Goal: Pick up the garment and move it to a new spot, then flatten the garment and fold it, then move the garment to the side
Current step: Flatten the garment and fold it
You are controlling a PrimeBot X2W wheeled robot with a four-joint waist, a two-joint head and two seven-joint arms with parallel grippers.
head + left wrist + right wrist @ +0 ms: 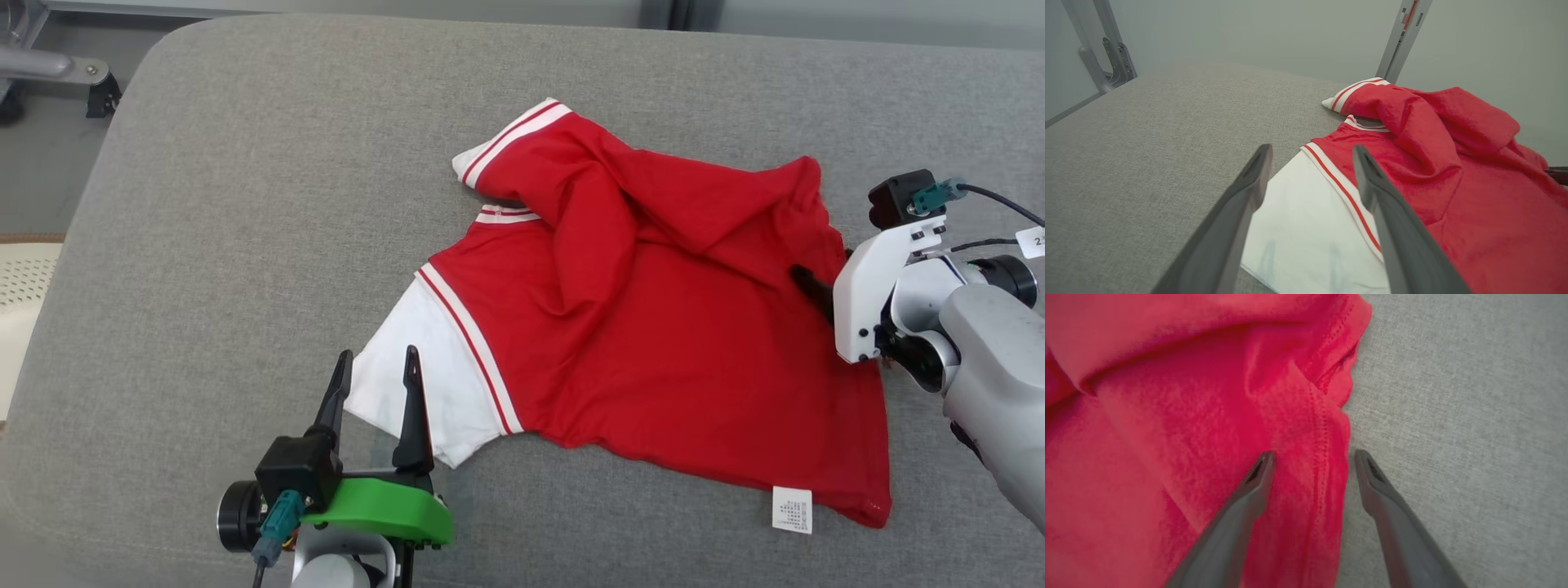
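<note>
I take my bearings from the wide grey fabric-covered surface [245, 204], which has rounded corners, a fine weave and soft, even light with only faint shadows. Past its far left corner I see grey floor [49, 171] and a metal furniture leg [49, 65] ending in a dark foot [104, 94]. Off its left edge sits something cream and perforated [20, 286]; I cannot tell what it is. Behind its far edge stands a pale grey wall [1249, 32]. In the left wrist view, a slim metal post [1404, 36] rises against that wall, and a metal bracket [1112, 61] stands by the surface's far corner.
</note>
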